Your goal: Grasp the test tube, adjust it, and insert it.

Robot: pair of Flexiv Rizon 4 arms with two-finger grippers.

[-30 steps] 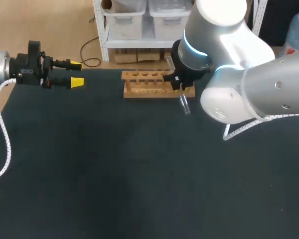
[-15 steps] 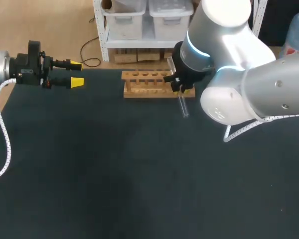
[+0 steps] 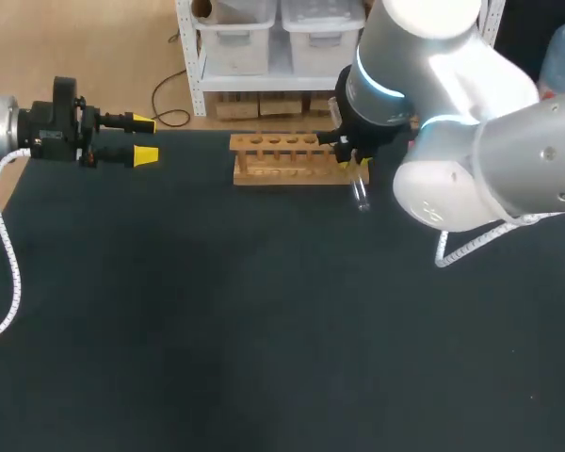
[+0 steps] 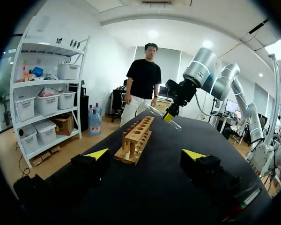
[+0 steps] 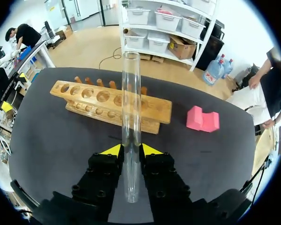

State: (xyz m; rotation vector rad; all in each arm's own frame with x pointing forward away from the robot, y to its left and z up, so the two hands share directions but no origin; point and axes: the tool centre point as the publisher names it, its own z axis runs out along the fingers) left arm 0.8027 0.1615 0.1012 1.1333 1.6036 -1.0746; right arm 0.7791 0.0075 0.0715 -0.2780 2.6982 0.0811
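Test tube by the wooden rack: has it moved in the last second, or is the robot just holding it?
The right gripper, shut on the test tube, carried it slightly to the right, toward the right end of the rack. It kept its grip throughout. The rack and the left gripper stayed put.

From where I stand, the head camera hangs high behind the robot and looks steeply down on the whole dark table (image 3: pixel 217 330) from well back, with the wooden rack (image 3: pixel 281 160) near the far edge. The left wrist camera sits low at the table's left side just behind the left gripper (image 4: pixel 145 153), facing almost level across the top, so it sees the rack end-on and the right gripper (image 4: pixel 168 117) beyond it. The right wrist camera looks down along its own fingers from close above the rack's long side; all three views share the rack and the test tube (image 5: pixel 130 108).
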